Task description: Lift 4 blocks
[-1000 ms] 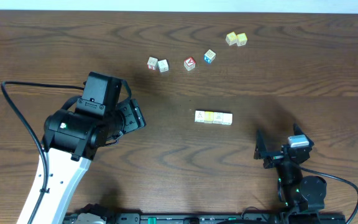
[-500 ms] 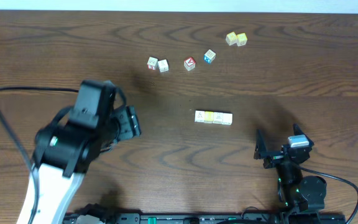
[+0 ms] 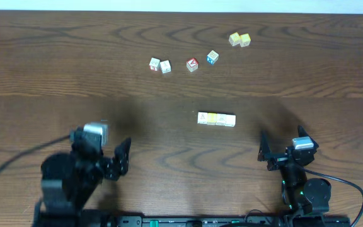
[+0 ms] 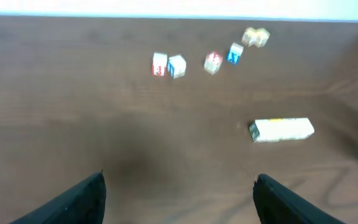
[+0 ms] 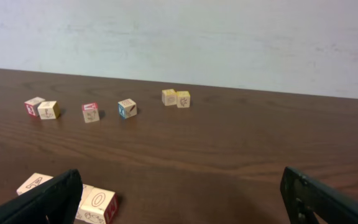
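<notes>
The 4 blocks (image 3: pixel 216 119) lie in a tight row on the dark wooden table, whitish tops with one yellow top second from the left. In the left wrist view the row of blocks (image 4: pixel 281 129) is far ahead and to the right. In the right wrist view both ends of the row show, the left finger hiding its middle. My left gripper (image 3: pixel 120 161) is high at the near left, open and empty, far from the row. My right gripper (image 3: pixel 281 146) sits at the near right, open wide and empty, a short way right of the row.
Along the far side lie a pair of whitish cubes (image 3: pixel 160 65), a red-faced cube (image 3: pixel 192 64), a blue-faced cube (image 3: pixel 212 57) and a pale yellow-green pair (image 3: pixel 239 40). A black cable (image 3: pixel 5 176) trails from the left arm.
My left arm has drawn back from the table's left middle down to the near edge, its jaws still open. The blocks and the right arm have not moved.
</notes>
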Motion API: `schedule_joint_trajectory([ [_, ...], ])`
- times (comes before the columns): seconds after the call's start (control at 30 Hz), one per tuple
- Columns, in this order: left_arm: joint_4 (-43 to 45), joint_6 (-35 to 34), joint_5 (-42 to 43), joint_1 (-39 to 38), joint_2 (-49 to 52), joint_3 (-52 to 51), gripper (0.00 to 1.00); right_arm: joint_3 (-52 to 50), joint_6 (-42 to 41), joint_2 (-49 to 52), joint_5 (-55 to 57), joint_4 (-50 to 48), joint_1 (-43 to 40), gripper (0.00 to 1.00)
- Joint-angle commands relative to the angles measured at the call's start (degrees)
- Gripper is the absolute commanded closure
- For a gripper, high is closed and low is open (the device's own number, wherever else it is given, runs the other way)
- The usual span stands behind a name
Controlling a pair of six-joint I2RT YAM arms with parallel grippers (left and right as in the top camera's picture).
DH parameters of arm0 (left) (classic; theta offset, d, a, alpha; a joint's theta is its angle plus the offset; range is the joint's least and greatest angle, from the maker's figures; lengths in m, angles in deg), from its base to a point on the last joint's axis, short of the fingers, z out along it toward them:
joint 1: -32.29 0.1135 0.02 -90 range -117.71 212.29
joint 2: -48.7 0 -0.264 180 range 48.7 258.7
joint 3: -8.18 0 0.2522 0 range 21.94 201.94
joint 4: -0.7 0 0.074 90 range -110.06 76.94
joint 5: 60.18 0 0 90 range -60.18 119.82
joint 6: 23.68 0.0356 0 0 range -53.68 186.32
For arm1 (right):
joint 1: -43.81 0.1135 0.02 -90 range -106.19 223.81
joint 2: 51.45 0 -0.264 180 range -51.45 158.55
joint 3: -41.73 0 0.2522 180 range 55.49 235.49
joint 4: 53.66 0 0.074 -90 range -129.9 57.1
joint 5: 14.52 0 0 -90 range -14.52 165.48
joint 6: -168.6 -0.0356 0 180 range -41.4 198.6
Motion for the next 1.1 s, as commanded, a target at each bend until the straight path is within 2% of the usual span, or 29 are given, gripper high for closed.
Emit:
schedule_joint_trajectory([
  [0.0, 0.9, 2.6, -1.8, 0.5, -5.1, -2.5, 0.23, -0.1, 0.7, -0.4, 0.3, 0.2, -0.7, 0.01],
  [0.1, 0.9, 2.8, -4.8, 1.1, -8.4, -4.3, 0.23, -0.1, 0.7, -0.4, 0.3, 0.2, -0.7, 0.01],
  [0.3, 3.3, 4.0, -4.5, 5.8, -12.1, -9.2, 0.23, -0.1, 0.7, -0.4, 0.3, 0.2, -0.7, 0.01],
  [0.67, 17.5, 4.0, -1.1, 6.3, -20.5, -21.5, 0.23, -0.1, 0.7, -0.4, 0.3, 0.2, -0.7, 0.01],
  [1.07, 30.4, 4.0, -1.3, 6.3, -20.4, -28.9, 0.24, -0.1, 0.7, -0.4, 0.3, 0.2, -0.7, 0.01],
])
